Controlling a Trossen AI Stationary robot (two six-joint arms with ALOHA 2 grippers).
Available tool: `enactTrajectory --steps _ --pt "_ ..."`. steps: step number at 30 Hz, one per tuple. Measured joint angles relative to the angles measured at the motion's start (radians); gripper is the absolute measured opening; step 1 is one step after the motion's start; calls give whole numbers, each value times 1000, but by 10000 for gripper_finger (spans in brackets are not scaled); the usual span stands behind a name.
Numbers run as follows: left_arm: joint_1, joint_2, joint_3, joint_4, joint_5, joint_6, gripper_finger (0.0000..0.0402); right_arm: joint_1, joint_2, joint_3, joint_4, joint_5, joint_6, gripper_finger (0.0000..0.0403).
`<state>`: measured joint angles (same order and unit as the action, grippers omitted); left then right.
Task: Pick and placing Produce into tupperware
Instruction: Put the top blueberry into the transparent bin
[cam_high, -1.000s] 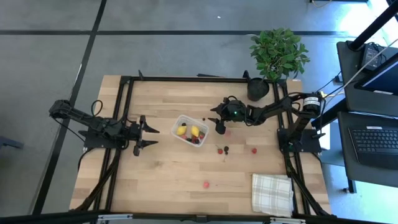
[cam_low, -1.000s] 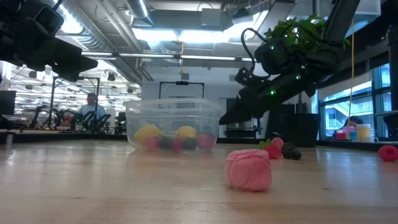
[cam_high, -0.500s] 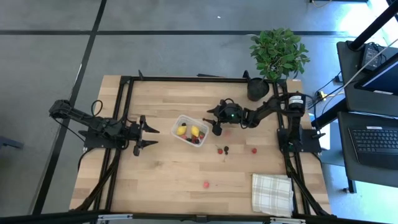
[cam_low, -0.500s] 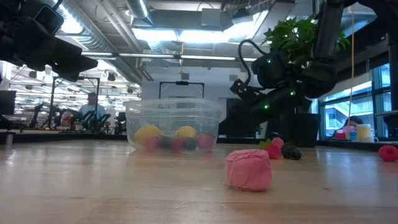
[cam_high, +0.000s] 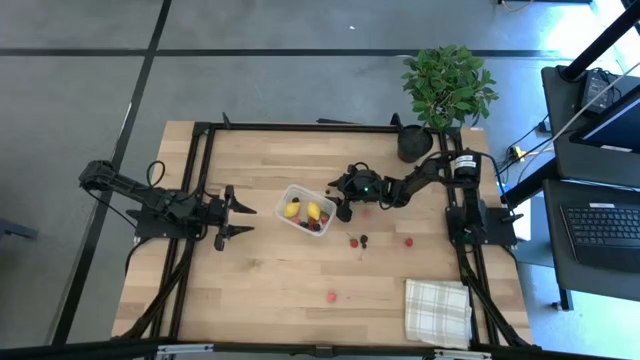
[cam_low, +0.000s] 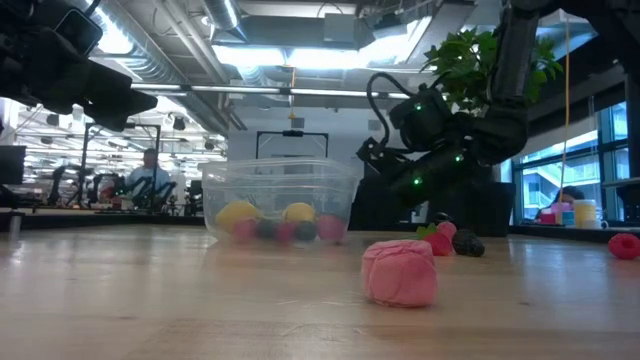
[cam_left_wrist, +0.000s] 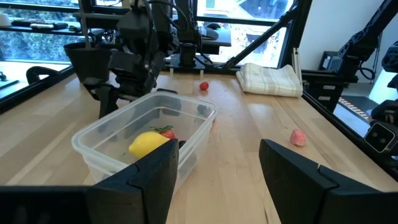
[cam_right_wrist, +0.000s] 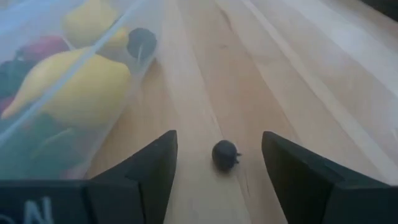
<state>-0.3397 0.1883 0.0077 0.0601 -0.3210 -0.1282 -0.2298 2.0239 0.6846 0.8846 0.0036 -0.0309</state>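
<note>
1. The right gripper (cam_right_wrist: 217, 168) hangs low over the worktop (cam_high: 270, 280), fingers spread around a small dark berry (cam_right_wrist: 225, 154) lying just outside the tupperware (cam_high: 308, 210).
2. That tub holds two yellow lemons (cam_right_wrist: 74, 87) plus red and dark pieces.
3. The left gripper (cam_high: 243, 212), fingers spread, waits near the tub's other side.
4. A fragment "N" (cam_right_wrist: 37, 208) is the only writing.
5. A few red berries (cam_high: 408, 241) lie loose elsewhere.

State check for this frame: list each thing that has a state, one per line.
tub: upright, no lid, holds two lemons and some berries
dark berry: loose on the table beside the tub, between the right hand's fingers
right hand: open, low beside the tub, empty
left hand: open, empty, short of the tub
pink piece: loose on the table
cloth: folded
</note>
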Motion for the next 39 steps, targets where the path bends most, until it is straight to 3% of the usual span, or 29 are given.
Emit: enactTrajectory --steps 15,28,39 --pt "0 0 0 0 0 0 218 0 -2 16 -77 -3 1 160" --pt "0 0 0 -1 0 0 218 0 -5 90 -233 2 -1 138" --pt "0 0 0 -1 0 0 218 0 -5 92 -264 0 -1 60"
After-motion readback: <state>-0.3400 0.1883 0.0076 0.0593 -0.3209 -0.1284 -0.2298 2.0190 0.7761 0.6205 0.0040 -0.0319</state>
